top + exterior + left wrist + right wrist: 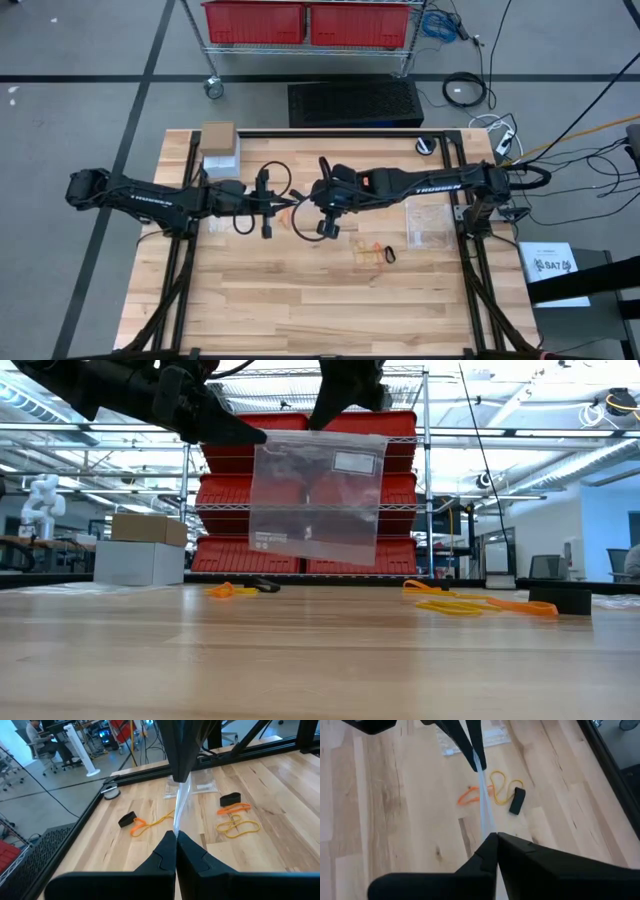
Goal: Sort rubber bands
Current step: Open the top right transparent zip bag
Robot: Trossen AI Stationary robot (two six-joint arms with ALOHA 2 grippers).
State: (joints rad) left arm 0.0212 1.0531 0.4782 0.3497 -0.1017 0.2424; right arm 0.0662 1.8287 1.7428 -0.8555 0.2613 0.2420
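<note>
You have both end effectors raised above the table (300, 300), the left end effector (240, 432) and right end effector (335, 420) each clenched on a top corner of a clear plastic bag (315, 500) hanging between them, while the rubber bands (375, 253) lie loose on the wood below

Overhead looks straight down, low camera level across the table (250, 300), wrists close above it.

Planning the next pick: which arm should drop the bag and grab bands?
Probably right: the left gripper and right gripper both pinch the bag, but the right hangs closer to the yellow-orange bands.
</note>
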